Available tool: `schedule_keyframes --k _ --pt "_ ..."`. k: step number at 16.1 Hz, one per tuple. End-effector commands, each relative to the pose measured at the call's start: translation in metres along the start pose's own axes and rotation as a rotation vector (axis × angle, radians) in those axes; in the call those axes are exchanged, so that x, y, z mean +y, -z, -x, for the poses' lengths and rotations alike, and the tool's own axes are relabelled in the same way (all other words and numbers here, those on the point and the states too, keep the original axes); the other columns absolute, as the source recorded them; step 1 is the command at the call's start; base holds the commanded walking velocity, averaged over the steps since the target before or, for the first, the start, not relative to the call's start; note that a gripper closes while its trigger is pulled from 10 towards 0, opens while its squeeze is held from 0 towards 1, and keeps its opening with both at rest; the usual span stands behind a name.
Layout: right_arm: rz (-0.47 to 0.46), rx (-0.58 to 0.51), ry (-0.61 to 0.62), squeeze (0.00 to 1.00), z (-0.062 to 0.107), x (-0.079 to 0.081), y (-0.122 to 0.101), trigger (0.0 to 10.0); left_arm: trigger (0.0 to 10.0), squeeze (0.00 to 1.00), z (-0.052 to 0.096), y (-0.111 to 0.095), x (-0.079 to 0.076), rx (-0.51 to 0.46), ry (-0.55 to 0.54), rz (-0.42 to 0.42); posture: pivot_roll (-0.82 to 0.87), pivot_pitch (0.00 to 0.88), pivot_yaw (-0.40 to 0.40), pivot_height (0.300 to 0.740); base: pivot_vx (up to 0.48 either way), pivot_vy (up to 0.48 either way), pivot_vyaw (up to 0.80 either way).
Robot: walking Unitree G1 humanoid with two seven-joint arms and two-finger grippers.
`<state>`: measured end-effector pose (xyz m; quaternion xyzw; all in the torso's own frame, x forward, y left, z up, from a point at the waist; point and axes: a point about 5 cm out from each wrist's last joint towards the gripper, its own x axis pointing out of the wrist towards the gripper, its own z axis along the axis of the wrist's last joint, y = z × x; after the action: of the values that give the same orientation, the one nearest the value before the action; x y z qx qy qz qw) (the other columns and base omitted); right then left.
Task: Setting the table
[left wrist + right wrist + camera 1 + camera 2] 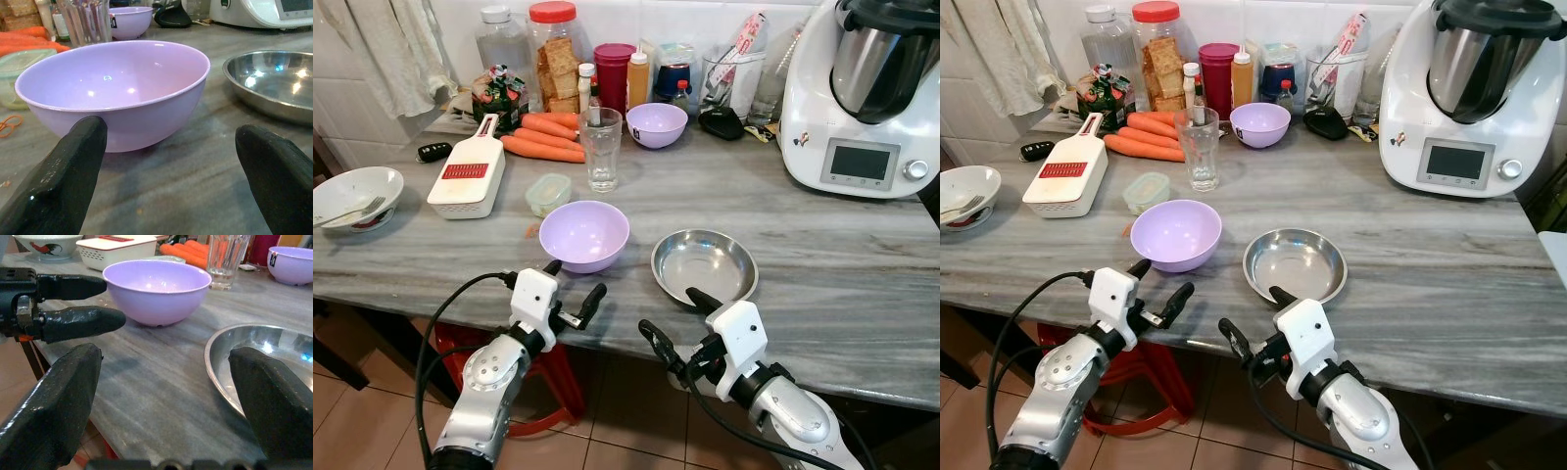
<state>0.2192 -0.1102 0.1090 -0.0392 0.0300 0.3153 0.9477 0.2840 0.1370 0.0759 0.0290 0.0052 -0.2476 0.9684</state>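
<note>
— Where are the task's things?
— A lavender bowl and a steel dish sit side by side near the front edge of the grey surface.
— And the grippers?
— The left gripper hovers just before the bowl, the right gripper before the dish; both have their fingers spread, holding nothing. The right wrist view adds the left gripper's fingers beside the bowl.

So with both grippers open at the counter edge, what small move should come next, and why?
Probably ease the left gripper forward so its open fingers straddle the near rim of the lilac bowl. It sits just short of the bowl, touching nothing, with the bowl off to the left, behind the left finger, in the wrist view. The right gripper waits likewise before the steel dish.
</note>
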Motion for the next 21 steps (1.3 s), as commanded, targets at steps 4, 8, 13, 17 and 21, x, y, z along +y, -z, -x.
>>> schedule_keyframes --k 4,8,13,17,21 --pt "0.006 -0.018 -0.001 1.0 -0.002 0.001 -0.006 10.0 10.0 0.0 -0.006 0.001 -0.004 0.013 0.019 -0.001 -0.05 0.0 0.057 0.74 0.0 0.0 0.0" --pt "0.026 -0.022 0.045 1.0 -0.004 -0.004 -0.007 10.0 10.0 0.0 0.0 0.0 0.005 0.008 -0.015 -0.02 -0.05 0.0 0.057 0.74 0.0 0.0 0.0" --pt "0.092 -0.045 0.216 1.0 -0.01 -0.028 -0.013 10.0 10.0 0.0 0.032 -0.003 0.021 0.005 -0.079 -0.05 -0.01 0.0 0.05 0.74 0.0 0.0 0.0" --pt "0.104 0.004 0.208 0.8 -0.023 -0.039 -0.011 10.0 10.0 0.0 0.044 -0.001 0.022 0.027 -0.041 -0.07 -0.01 0.0 0.039 0.74 0.0 0.0 0.0" --pt "0.194 0.032 0.252 0.0 -0.04 -0.069 -0.02 10.0 10.0 0.0 0.056 -0.002 0.024 0.041 0.004 -0.073 0.0 0.0 0.034 0.74 0.0 0.0 0.0"
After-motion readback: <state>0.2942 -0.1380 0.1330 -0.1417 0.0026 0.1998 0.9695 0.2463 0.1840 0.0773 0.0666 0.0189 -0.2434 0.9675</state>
